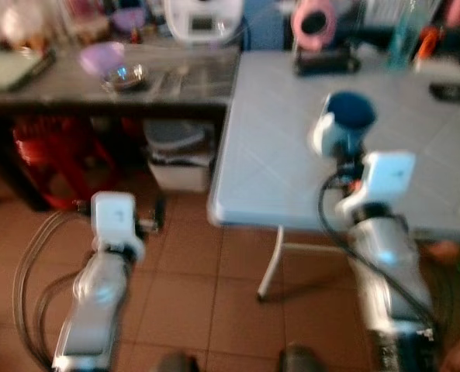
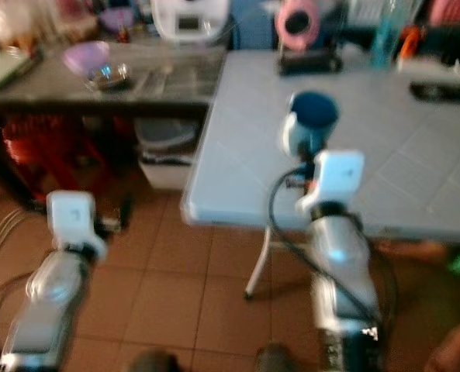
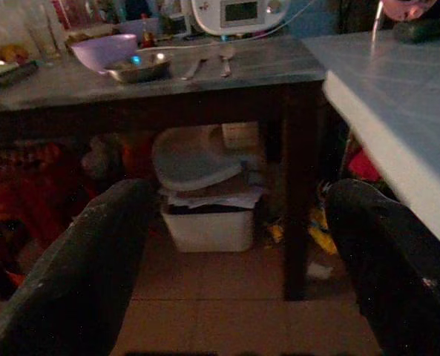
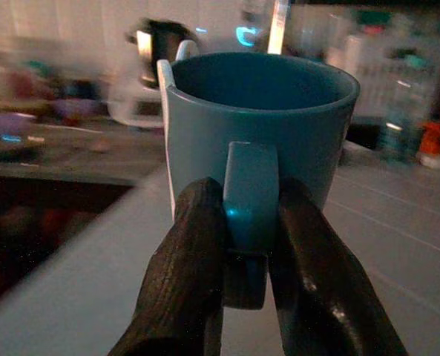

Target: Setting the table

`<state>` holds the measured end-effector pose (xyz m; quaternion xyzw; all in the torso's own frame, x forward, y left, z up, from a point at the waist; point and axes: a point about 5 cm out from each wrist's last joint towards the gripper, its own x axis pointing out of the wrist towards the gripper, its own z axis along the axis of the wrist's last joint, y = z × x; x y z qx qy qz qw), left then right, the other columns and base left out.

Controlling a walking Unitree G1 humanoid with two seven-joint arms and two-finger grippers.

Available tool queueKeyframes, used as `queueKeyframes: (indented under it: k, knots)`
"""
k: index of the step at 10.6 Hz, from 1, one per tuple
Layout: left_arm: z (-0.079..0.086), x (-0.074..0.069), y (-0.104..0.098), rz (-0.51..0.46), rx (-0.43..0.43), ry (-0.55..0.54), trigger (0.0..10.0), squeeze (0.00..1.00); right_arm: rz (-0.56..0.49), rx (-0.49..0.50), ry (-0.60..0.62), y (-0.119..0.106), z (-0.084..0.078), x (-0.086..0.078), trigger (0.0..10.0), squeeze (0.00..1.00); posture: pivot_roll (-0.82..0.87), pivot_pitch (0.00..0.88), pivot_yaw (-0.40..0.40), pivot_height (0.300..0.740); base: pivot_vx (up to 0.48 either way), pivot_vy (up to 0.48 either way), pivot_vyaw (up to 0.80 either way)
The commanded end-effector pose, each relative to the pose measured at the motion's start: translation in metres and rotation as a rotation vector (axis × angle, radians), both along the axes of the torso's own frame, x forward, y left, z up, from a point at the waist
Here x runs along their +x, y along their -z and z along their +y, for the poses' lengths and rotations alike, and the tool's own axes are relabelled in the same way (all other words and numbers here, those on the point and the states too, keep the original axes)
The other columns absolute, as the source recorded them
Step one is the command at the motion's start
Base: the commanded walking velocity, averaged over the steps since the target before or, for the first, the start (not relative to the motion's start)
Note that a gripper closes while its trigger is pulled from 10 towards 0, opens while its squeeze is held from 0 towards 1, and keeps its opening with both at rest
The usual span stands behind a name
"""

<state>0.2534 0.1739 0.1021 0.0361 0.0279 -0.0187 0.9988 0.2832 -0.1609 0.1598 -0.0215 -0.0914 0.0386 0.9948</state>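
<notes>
One blue mug (image 4: 258, 141) stands upright, mouth up, over the pale surface (image 1: 276, 139), its handle pointing back at my right gripper (image 4: 251, 245), whose fingers (image 4: 184, 274) clench that handle. My left gripper (image 3: 234, 245) hangs over the floor, fingers spread apart.

Background of the scene. A dark grey stone-topped side desk (image 1: 74, 85) carries a lilac plastic bowl (image 1: 102, 56) touching a small shiny metal bowl (image 1: 125, 75), with metal spoons (image 3: 208, 63) just beside them and a white electric cooker (image 1: 202, 19) at the rear. Beneath this desk sit a white lidded plastic bin (image 3: 205, 200) and a red plastic stool (image 1: 47, 151). The floor is of reddish-brown square tiles (image 1: 191, 310). At the far end, a pink ring-shaped object (image 1: 313, 22) stands on a black base (image 1: 326, 62); detail is blurred.
</notes>
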Motion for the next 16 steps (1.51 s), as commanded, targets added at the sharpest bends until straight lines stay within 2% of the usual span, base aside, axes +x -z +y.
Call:
queueKeyframes:
  k: [1, 5, 9, 10, 11, 12, 14, 16]
  knots:
    - [-0.003, 0.002, -0.002, -0.016, 0.008, 0.010, 10.0, 0.00, -0.028, -0.021, 0.000, -0.008, -0.003, 0.000, 10.0, 0.00, -0.04, 0.000, 0.060, 0.740, 0.311, 0.368, 0.00]
    - [-0.013, 0.002, -0.002, -0.050, 0.004, 0.026, 10.0, 0.00, 0.049, -0.044, -0.029, 0.018, -0.002, -0.015, 10.0, 0.00, -0.04, 0.000, 0.042, 0.740, 0.403, 0.213, 0.00]
    - [-0.015, 0.007, -0.002, -0.059, -0.010, 0.021, 10.0, 0.00, 0.055, -0.060, -0.028, 0.018, -0.003, -0.015, 10.0, 0.00, -0.05, 0.000, 0.038, 0.740, 0.449, 0.000, 0.00]
    - [-0.016, 0.007, -0.002, -0.059, -0.011, 0.025, 10.0, 0.00, 0.044, -0.062, -0.086, 0.016, 0.004, -0.016, 10.0, 0.00, -0.05, 0.000, 0.038, 0.740, 0.420, 0.000, 0.00]
    - [-0.016, 0.007, -0.001, -0.057, -0.016, 0.029, 10.0, 0.00, 0.023, -0.097, -0.111, 0.012, 0.012, -0.017, 10.0, 0.00, -0.06, 0.000, 0.037, 0.740, 0.416, 0.000, 0.00]
    - [-0.019, 0.007, -0.002, -0.067, -0.007, 0.038, 10.0, 0.00, 0.034, -0.087, -0.114, 0.014, 0.014, -0.017, 10.0, 0.00, -0.06, 0.000, 0.037, 0.740, 0.416, 0.240, 0.00]
    - [-0.022, 0.008, -0.003, -0.076, -0.006, 0.052, 10.0, 0.00, 0.047, -0.084, -0.100, 0.015, 0.010, -0.015, 10.0, 0.00, -0.06, 0.000, 0.040, 0.740, 0.433, 0.120, 0.00]
    - [-0.024, 0.009, -0.003, -0.075, -0.005, 0.065, 10.0, 0.00, 0.051, -0.124, -0.056, 0.016, 0.010, -0.011, 10.0, 0.00, -0.06, 0.000, 0.041, 0.740, 0.454, 0.000, 0.00]
